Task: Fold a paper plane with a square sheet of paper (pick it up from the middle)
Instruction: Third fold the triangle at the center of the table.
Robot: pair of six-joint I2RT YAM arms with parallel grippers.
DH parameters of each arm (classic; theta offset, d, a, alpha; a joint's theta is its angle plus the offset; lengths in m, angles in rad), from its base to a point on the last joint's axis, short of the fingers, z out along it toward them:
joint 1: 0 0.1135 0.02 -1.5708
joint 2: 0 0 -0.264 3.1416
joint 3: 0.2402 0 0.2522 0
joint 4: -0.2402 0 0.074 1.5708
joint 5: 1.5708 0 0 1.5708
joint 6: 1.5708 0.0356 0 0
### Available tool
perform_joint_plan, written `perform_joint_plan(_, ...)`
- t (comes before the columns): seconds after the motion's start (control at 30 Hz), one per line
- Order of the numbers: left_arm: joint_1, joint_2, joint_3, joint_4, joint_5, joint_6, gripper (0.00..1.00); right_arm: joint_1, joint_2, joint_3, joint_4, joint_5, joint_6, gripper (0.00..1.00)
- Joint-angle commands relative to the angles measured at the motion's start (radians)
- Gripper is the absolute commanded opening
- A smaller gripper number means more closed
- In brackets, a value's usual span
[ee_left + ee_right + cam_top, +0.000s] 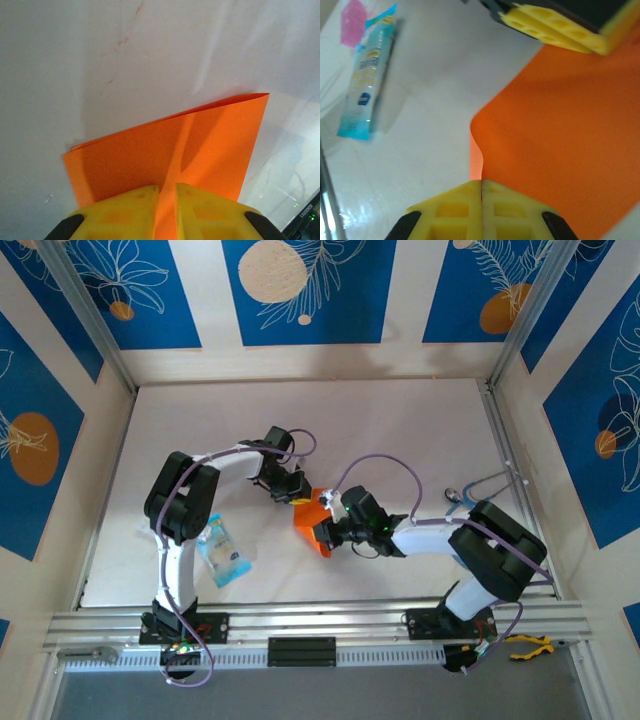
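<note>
The square sheet of paper (308, 516), bright orange, hangs folded and bent between my two grippers near the table's middle. In the left wrist view the paper (200, 145) shows doubled edges and a raised ridge running into my left gripper (166, 189), which is only part shut over that ridge. My right gripper (481, 182) is shut on the paper's curled near edge (570, 130). The left gripper's yellow fingers (555, 32) grip the far side. From above, the left gripper (295, 492) and right gripper (324, 532) sit close together. A paper plane is out of view.
A small blue and clear packet (223, 552) lies on the table left of the paper, beside the left arm; it also appears in the right wrist view (367, 90). Yellow-handled pliers (528, 645) rest on the front rail at the right. Walls enclose the table.
</note>
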Motion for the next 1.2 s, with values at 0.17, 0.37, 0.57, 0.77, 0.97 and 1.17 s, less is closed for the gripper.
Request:
perform_joint_plan(0.17,-0.01,0.008,-0.025,-0.042,-0.057,0.021,0.2,-0.038,-0.004,0.03,-0.073,0.07,-0.051,0.01)
perform_joint_plan(0.37,-0.009,0.006,-0.021,-0.044,-0.057,0.023,0.2,-0.043,0.024,0.06,-0.093,0.065,-0.076,0.01)
perform_joint_plan(0.57,-0.008,0.005,-0.022,-0.043,-0.059,0.023,0.2,-0.043,0.054,0.098,-0.138,0.092,-0.097,0.01)
perform_joint_plan(0.77,-0.009,-0.003,-0.025,-0.042,-0.062,0.019,0.2,-0.043,0.048,0.091,-0.155,0.097,-0.097,0.01)
perform_joint_plan(0.97,-0.009,-0.006,-0.032,-0.038,-0.066,0.017,0.2,-0.048,0.034,0.07,-0.162,0.104,-0.089,0.01)
perform_joint_plan(1.17,-0.01,-0.009,-0.033,-0.036,-0.066,0.012,0.2,-0.05,0.04,0.073,-0.172,0.121,-0.087,0.01)
